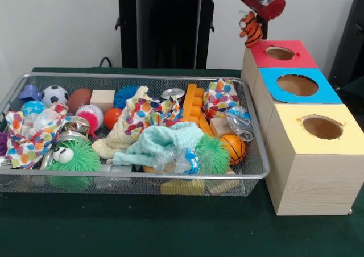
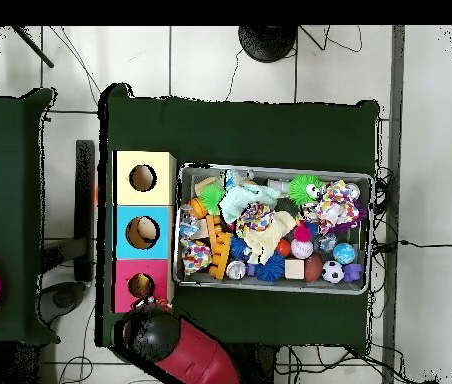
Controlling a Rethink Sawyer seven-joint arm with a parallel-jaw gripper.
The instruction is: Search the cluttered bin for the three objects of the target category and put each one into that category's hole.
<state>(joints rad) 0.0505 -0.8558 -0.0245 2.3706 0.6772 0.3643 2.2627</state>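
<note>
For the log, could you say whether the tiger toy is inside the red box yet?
Not yet: the tiger toy hangs from the gripper above the red box.

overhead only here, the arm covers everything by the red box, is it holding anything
Observer: Yes. In the front view the gripper has its jaws shut on a small orange striped tiger toy, held in the air.
Operator: is it over the red hole
Observer: Not as far as I can tell. The toy hangs by a corner of the red box, to one side of the hole.
Operator: whats the green fuzzy thing at the bin end away from the boxes
Observer: A green spiky ball with two googly eyes, lying against the bin wall.
</note>
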